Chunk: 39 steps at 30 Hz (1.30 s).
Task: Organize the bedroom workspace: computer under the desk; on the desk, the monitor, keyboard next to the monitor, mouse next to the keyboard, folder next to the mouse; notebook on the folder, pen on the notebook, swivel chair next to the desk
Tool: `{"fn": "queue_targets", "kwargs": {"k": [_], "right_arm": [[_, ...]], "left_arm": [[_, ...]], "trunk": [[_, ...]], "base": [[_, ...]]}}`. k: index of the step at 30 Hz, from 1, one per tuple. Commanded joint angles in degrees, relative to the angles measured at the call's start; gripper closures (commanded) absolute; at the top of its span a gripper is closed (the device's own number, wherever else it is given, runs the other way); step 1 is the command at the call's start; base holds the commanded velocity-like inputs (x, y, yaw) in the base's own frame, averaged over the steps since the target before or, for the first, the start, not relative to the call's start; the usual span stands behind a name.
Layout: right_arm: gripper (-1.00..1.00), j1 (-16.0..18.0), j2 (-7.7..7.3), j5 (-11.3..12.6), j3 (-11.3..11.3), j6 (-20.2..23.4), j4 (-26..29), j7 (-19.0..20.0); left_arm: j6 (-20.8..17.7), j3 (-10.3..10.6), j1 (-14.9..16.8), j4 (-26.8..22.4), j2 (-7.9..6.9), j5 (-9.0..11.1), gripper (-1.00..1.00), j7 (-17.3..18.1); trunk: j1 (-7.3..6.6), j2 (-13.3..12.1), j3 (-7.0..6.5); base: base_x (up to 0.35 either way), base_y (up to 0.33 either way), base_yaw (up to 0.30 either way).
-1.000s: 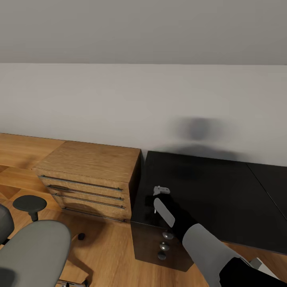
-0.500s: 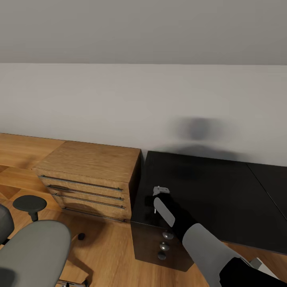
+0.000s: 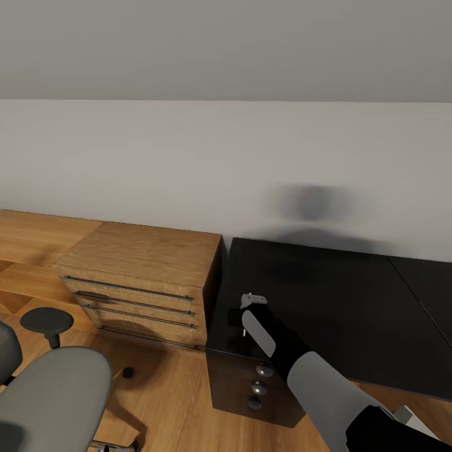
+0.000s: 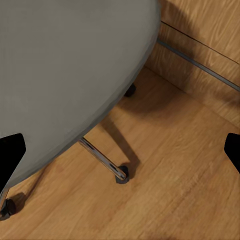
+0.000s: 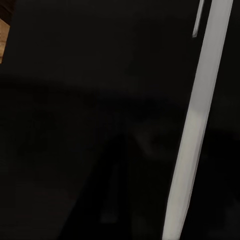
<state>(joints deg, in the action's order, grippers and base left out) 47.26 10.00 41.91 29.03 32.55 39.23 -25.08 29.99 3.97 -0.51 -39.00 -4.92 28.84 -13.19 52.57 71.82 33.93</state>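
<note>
At about five o'clock in the head view, the right arm [image 3: 333, 389] is seen reaching up from the lower edge, grey at the forearm and black toward the wrist. Its gripper [image 3: 254, 301] is held low over the near left corner of the desk [image 3: 326, 301], a black top with round silver knobs [image 3: 260, 380] on the dark drawer front below. A pale flat piece is seen at the gripper's tip, but whether the fingers are spread or pressed together cannot be told. In the right wrist view the black desktop [image 5: 90, 125] is seen close, crossed by a pale grey strip [image 5: 197, 130].

At about eight o'clock the swivel chair [image 3: 53, 395] is seen, its grey seat toward the robot and a round black armrest [image 3: 47, 321] beyond it. In the left wrist view the left gripper [image 4: 122, 147] is seen spread wide above the chair's grey seat [image 4: 60, 75], one black fingertip [image 4: 10, 157] at each side, with a chrome leg [image 4: 102, 160] and black casters on the wood floor [image 4: 175, 175].

Farther off, at about eight o'clock, a light wooden cabinet [image 3: 141, 276] with long bar handles is set just beside the desk's left end. Behind both, a pale wall [image 3: 226, 163] is seen, with a soft dark shadow between two and three o'clock.
</note>
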Motion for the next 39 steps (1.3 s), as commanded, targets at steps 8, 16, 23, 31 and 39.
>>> {"fn": "queue_targets", "kwargs": {"k": [8, 16, 23, 31, 39], "right_arm": [[1.00, -0.01, 0.00, 2.04, 0.15, 0.07, -3.38, -0.69], [1.00, 0.00, 0.00, 2.01, 0.15, 0.12, -3.37, -2.54], [1.00, -0.03, 0.00, 2.04, 0.15, 0.14, -3.37, -3.45], [1.00, 0.00, 0.00, 2.01, 0.15, 0.15, -3.37, -3.52], [1.00, 0.00, 0.00, 1.95, 0.15, 0.30, -3.37, -3.94]], "left_arm": [[0.16, 0.42, 0.01, -0.11, -0.09, 0.26, -1.00, -0.52], [0.16, 0.42, -0.02, -0.11, -0.08, 0.20, -1.00, -0.52], [0.16, 0.42, 0.00, -0.11, -0.06, 0.17, -1.00, -0.52], [0.16, 0.42, 0.00, -0.11, -0.04, 0.17, -1.00, -0.52], [0.16, 0.42, 0.01, -0.11, -0.05, 0.17, -1.00, -0.52]], "trunk": [[0.01, 0.03, 0.06], [0.01, 0.03, 0.06], [0.01, 0.03, 0.06], [0.01, 0.03, 0.06], [0.01, 0.03, 0.06]], "base": [[0.000, 0.000, 0.000], [0.000, 0.000, 0.000], [0.000, 0.000, 0.000], [0.000, 0.000, 0.000], [0.000, 0.000, 0.000]]}}
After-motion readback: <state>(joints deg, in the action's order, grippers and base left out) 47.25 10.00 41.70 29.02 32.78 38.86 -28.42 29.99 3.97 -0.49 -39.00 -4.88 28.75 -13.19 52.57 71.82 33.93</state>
